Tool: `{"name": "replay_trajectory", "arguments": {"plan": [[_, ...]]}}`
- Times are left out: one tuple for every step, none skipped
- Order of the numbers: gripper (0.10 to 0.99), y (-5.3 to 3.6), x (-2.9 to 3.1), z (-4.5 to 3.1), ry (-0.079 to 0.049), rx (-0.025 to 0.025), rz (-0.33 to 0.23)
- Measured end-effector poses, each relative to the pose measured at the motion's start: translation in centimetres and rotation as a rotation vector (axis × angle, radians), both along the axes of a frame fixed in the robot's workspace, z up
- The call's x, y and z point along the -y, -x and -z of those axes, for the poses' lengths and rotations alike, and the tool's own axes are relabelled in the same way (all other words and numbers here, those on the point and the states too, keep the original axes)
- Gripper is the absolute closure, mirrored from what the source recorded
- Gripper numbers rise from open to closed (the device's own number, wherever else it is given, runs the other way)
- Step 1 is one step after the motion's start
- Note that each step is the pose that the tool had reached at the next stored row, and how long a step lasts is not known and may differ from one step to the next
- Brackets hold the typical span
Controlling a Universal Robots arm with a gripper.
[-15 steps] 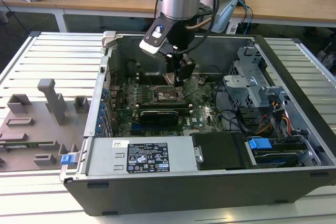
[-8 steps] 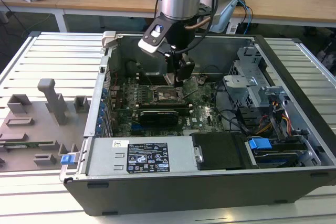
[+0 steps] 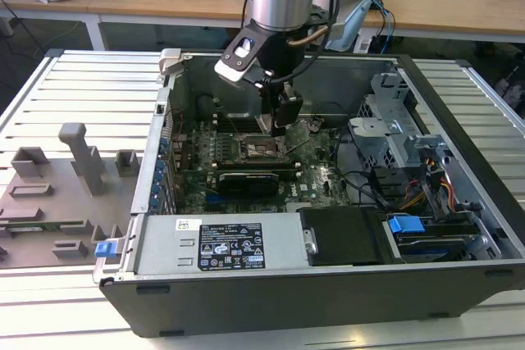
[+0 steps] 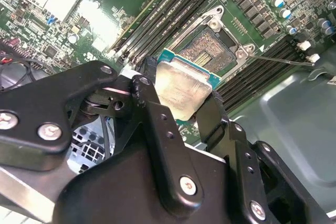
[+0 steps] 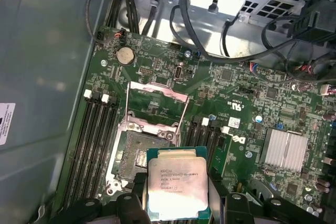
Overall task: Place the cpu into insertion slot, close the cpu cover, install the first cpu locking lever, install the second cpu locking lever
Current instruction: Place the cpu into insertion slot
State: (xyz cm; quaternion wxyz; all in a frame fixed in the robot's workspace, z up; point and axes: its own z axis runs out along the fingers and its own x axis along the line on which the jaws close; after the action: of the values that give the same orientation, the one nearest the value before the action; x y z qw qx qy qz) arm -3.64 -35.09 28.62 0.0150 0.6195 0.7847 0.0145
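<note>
Closest in both wrist views, the black two-fingered gripper (image 4: 178, 97) is seen. Its fingers (image 4: 149, 109) are pinched onto two opposite edges of the cpu (image 4: 185, 88), a small thin square chip with a flat silvery-grey metal top and a green rim. The chip is held in the air.

Just past the chip, the insertion slot (image 5: 137, 156), a small square socket with a dark brownish pin field and a black-and-metal rim, lies bare. The chip is hung over one edge of it, not right over the middle. So the step in hand is judged to be the placing of the chip.

To do it well, the chip should be lined up with all four sides of the socket, held flat, and let down straight and softly. The tiny pins are likely to be bent by a slide or a tilt.

Behind the socket, the cpu cover (image 5: 157, 88), a thin square silver metal frame plate, is stood open, with thin wire levers (image 5: 184, 115) beside it, so the way is not blocked. Farthest off, the grey metal computer case (image 3: 344, 79) is seen.
</note>
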Motion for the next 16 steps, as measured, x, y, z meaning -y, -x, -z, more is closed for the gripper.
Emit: {"name": "replay_trajectory", "arguments": {"plan": [[0.541,0.00,0.00,0.00,0.000,0.0000,0.005],[0.541,0.00,0.00,0.00,0.000,0.0000,0.013],[0.541,0.00,0.00,0.00,0.000,0.0000,0.018],[0.541,0.00,0.00,0.00,0.000,0.0000,0.025],[0.541,0.00,0.00,0.00,0.000,0.0000,0.038],[0.541,0.00,0.00,0.00,0.000,0.0000,0.050],[0.541,0.00,0.00,0.00,0.000,0.0000,0.060],[0.541,0.00,0.00,0.00,0.000,0.0000,0.071],[0.541,0.00,0.00,0.00,0.000,0.0000,0.084],[0.541,0.00,0.00,0.00,0.000,0.0000,0.091],[0.541,0.00,0.00,0.00,0.001,0.0000,0.103],[0.541,0.00,0.00,0.00,0.001,0.0000,0.122],[0.541,0.00,0.00,0.00,0.001,0.0000,0.136],[0.541,0.00,0.00,0.00,0.001,0.0000,0.146],[0.541,0.00,0.00,0.01,0.001,0.0001,0.161],[0.541,0.00,0.00,0.00,0.002,0.0001,0.175]]}}
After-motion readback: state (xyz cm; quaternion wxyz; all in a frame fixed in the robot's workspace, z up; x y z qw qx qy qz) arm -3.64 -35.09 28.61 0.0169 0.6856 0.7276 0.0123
